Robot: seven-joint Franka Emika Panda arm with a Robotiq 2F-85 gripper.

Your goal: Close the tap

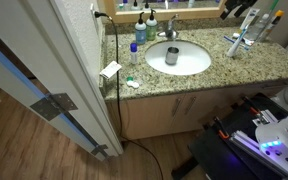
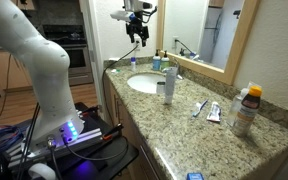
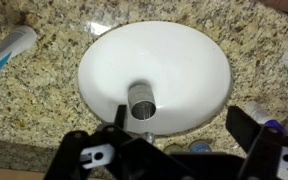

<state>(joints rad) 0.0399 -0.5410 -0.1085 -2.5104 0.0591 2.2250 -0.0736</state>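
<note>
The tap (image 1: pixel 170 28) is a small chrome faucet at the back rim of the round white basin (image 1: pixel 189 66). In the wrist view only a small shiny bit of the tap (image 3: pixel 149 135) shows at the basin's (image 3: pixel 184 60) lower rim; the gripper body hides the rest. A grey metal cup (image 3: pixel 142 100) stands in the basin. My gripper (image 3: pixel 184 112) is open and empty, its fingers spread wide. In an exterior view it (image 2: pixel 137 33) hangs well above the basin (image 2: pixel 142 84). I cannot tell if water runs.
A blue-topped bottle (image 1: pixel 141 30) stands beside the basin, its cap (image 3: pixel 199 146) near my right finger. A toothpaste tube (image 3: pixel 9 50) lies on the granite counter (image 1: pixel 219 75). An orange-capped bottle (image 2: pixel 246 108) stands further along. A mirror (image 2: pixel 199 35) backs the counter.
</note>
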